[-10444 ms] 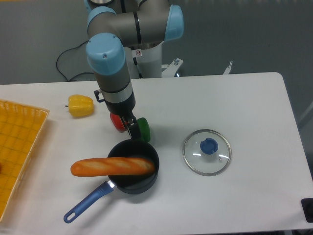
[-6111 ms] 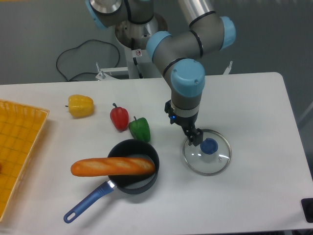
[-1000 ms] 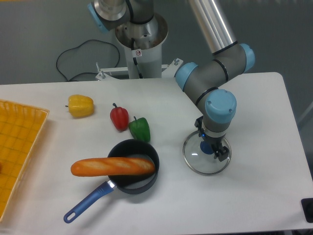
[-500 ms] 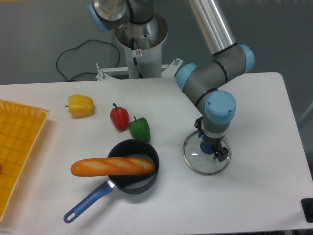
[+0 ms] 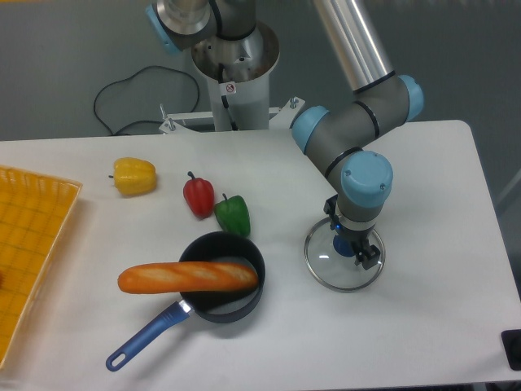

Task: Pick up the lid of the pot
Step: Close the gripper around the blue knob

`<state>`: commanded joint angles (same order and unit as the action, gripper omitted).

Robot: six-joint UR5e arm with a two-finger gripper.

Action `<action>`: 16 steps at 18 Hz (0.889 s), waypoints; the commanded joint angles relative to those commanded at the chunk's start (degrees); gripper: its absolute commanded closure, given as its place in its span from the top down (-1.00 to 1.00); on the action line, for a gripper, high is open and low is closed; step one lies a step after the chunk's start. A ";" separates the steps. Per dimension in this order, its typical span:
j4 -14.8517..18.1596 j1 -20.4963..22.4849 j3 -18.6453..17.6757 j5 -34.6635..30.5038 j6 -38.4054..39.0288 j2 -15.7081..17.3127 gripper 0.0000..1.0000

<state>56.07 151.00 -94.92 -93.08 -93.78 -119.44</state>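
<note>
1. The pot lid (image 5: 326,265) lies flat on the right part of the white table (image 5: 440,326), with its blue knob (image 5: 343,246) upward
2. This lid is round, so it has no long axis and points to no side; only the knob gives a direction, and this is up
3. The gripper (image 5: 351,234) is above the lid, coming from the far side. Its two fingers stand well apart, one at each side of the knob, on a slanting line from upper left to lower right of the picture. They have hold of nothing that I can see; if they touch the knob or the glass, I cannot tell
4. The near table edge is well apart from the lid, and white tabletop lies between them; also to the right edge there is a wide part of tabletop
5. At the left, with a gap from the lid, is the black pan (image 5: 221,309). The bread (image 5: 183,278) lies across it, and the blue handle (image 5: 149,334) points to the lower left
6. Ten seconds ago the gripper was at the left, over the peppers and near the pan; now it is at the lid, while lid, pan and bread have the same places
</note>
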 joint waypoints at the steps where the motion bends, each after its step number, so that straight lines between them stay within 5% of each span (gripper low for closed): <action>1: 0.09 0.00 0.09 0.00 0.00 0.00 0.61; 10: 0.44 -0.26 0.44 -0.17 0.53 0.09 0.02; 16: 1.05 -0.44 1.76 -0.26 0.53 0.26 -0.06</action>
<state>57.13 150.56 -93.17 -93.34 -93.25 -119.18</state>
